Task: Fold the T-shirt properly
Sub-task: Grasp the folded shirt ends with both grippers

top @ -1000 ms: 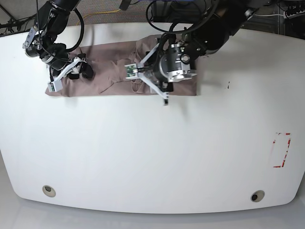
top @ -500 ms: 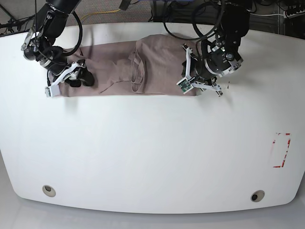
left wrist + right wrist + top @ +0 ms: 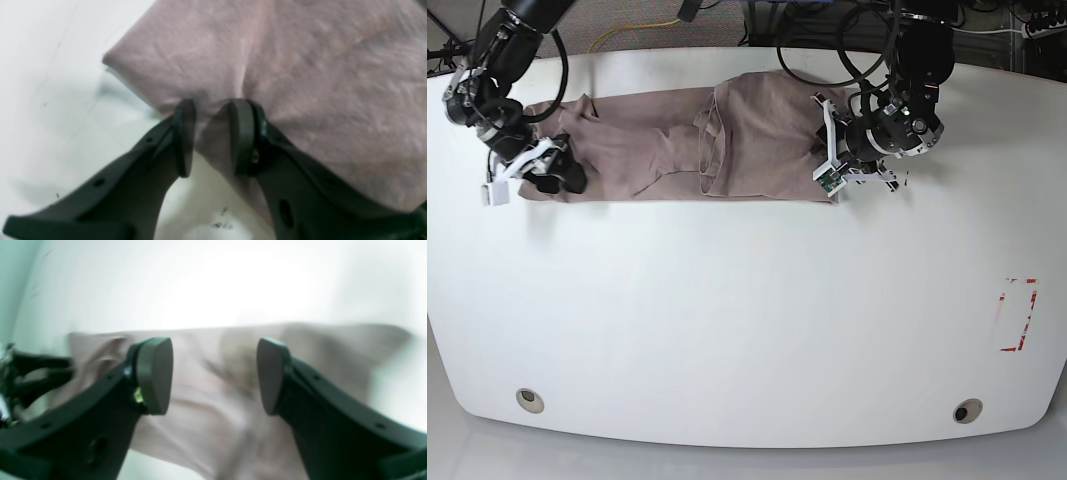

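T-shirt point(image 3: 697, 145) is laid as long band across table point(image 3: 747, 320) at 12 o'clock. Left gripper point(image 3: 213, 133), swung from shirt's middle to its 3 o'clock edge, is now clamped on hem there. Right gripper point(image 3: 213, 376), drawn back toward 9 o'clock end, is held apart (nothing gripped). End-to-end fold is judged set up.

Close in on the left gripper point(image 3: 210, 138): its two dark fingers point(image 3: 184, 136) reach up from the bottom of the view with a fold of the T-shirt point(image 3: 300, 76) pinched between them. The mauve cloth bunches into a crease right above the tips and spreads wrinkled toward the upper right. One rounded corner of the cloth pokes out at upper left over the white table point(image 3: 50, 83), which carries a few dark specks near the bottom.
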